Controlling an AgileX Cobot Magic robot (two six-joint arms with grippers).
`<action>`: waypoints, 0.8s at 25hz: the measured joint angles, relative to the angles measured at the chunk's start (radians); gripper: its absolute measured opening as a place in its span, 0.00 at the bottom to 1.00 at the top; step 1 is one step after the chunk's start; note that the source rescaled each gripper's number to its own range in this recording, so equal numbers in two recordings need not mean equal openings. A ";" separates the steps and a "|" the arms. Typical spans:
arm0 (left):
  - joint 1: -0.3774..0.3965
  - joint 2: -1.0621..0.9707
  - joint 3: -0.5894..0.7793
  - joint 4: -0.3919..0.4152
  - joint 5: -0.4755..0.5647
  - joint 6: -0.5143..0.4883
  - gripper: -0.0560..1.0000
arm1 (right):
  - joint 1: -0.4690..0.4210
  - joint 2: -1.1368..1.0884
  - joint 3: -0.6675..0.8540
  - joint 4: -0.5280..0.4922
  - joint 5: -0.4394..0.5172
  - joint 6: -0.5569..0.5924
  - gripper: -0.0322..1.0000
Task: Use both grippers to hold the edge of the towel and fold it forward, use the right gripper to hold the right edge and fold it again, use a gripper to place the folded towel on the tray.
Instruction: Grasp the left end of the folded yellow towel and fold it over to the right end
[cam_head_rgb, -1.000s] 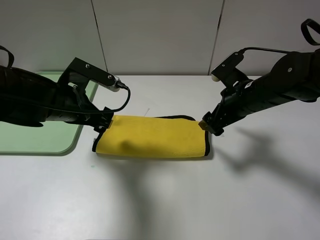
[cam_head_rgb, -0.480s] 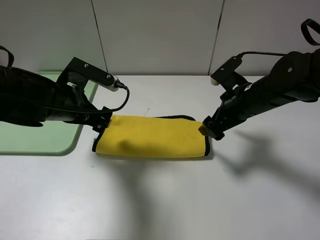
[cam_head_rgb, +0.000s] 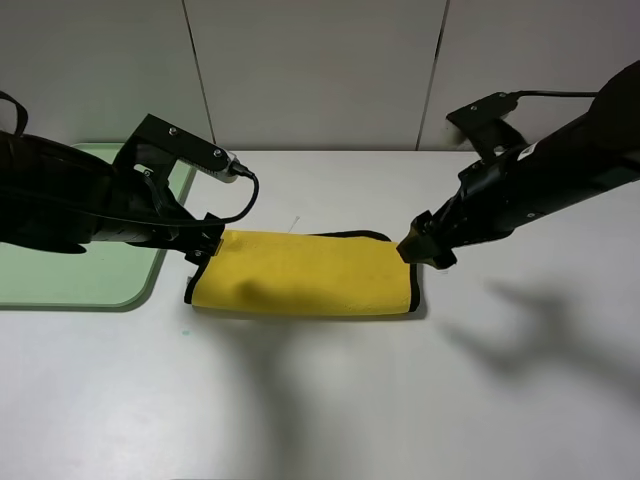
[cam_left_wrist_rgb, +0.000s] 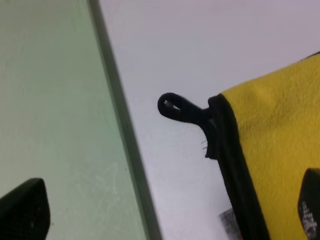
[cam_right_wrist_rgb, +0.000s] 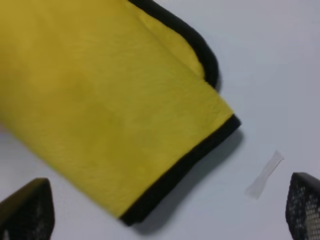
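The towel (cam_head_rgb: 305, 272) is soft yellow cloth, matt and finely napped, edged in black stitched binding, with a black cloth loop (cam_left_wrist_rgb: 175, 106). The tray (cam_head_rgb: 90, 280), at the left, looks like smooth pale-green plastic with a slight sheen. The table (cam_head_rgb: 320, 400) is smooth, matt white. The black pads (cam_right_wrist_rgb: 304, 205) show a rough dotted grain.
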 joint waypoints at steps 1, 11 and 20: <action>0.000 0.000 0.000 0.000 0.000 0.000 1.00 | 0.000 -0.028 0.000 -0.001 0.035 0.036 1.00; 0.000 0.000 0.000 0.000 0.000 -0.001 1.00 | 0.000 -0.352 0.002 -0.119 0.421 0.263 1.00; 0.000 0.000 0.000 0.000 0.000 -0.001 1.00 | 0.000 -0.727 0.173 -0.242 0.520 0.399 1.00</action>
